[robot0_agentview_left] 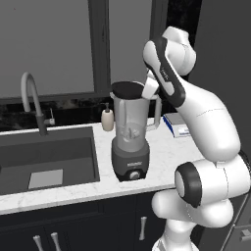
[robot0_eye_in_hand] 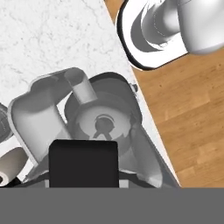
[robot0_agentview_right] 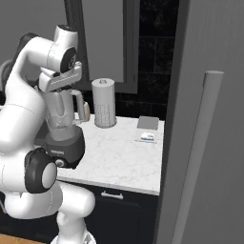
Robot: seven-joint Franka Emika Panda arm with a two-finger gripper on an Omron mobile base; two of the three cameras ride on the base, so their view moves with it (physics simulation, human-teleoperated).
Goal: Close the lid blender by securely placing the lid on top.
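Nearest, the pincer [robot0_eye_in_hand: 83,164] clenched the lid [robot0_agentview_left: 127,89] over the blender [robot0_agentview_left: 130,142]; misaligned release risked an unseated lid.

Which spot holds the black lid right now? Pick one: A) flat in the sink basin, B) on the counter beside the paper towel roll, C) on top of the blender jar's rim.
C: the lid sits as a dark disc across the top rim of the blender, which stands on the counter right of the sink.
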